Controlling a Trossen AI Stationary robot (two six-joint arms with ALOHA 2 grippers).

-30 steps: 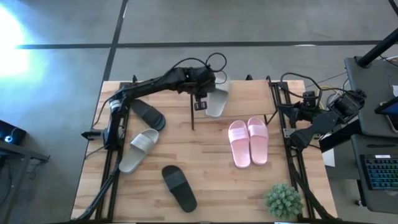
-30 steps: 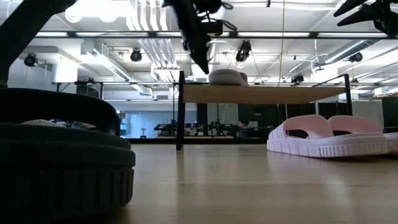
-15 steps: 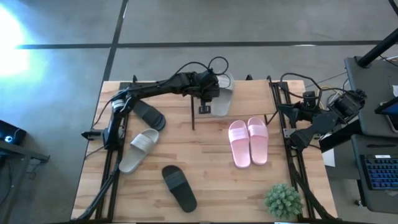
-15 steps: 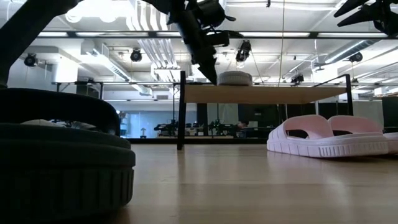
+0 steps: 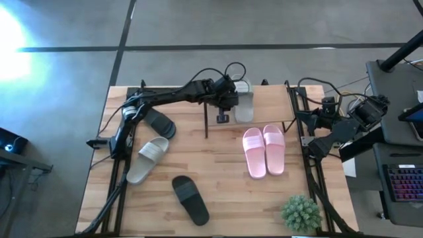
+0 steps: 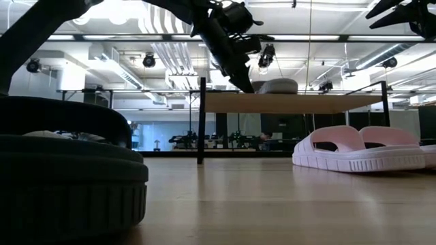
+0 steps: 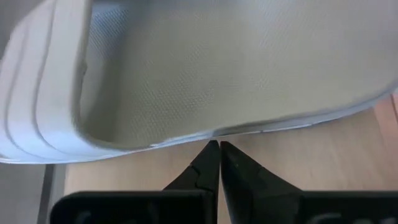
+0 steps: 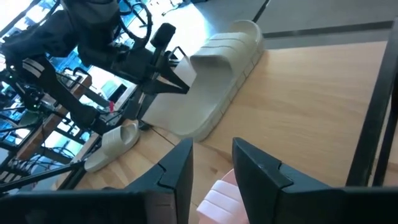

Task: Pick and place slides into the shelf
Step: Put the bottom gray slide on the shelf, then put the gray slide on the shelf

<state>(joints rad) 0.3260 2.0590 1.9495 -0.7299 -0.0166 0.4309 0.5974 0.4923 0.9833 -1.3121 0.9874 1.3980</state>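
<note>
A pale grey slide (image 5: 243, 106) lies sole-down on the shelf (image 5: 274, 106), a low rack with a light board and a thin black frame at the table's far middle. My left gripper (image 5: 232, 103) is shut and stands at the slide's left side; the low view shows it (image 6: 245, 83) beside the slide (image 6: 276, 86) on the board (image 6: 306, 103). My right gripper (image 8: 211, 165) waits open and holds nothing, high at the table's right edge (image 5: 316, 145). On the table lie a pink pair (image 5: 264, 151), a second grey slide (image 5: 147, 158) and two black slides (image 5: 157, 122) (image 5: 190, 199). My left gripper's shut fingertips (image 7: 217, 149) meet the side edge of the grey slide's sole (image 7: 211, 133), on its long left side. They come from the table's left, slanting down. The slide lies flat on the shelf board.
A small green plant (image 5: 301, 213) stands at the near right corner. The shelf's black legs (image 5: 205, 125) stand at its two ends. Bare wood lies between the pink pair and the near black slide.
My left gripper, shut throughout, has moved toward the table's right edge and sunk a little, tipping further away from straight down. The grey slide has slid rightward along the shelf board and turned from slanting to lying straight, pointing at the far edge.
</note>
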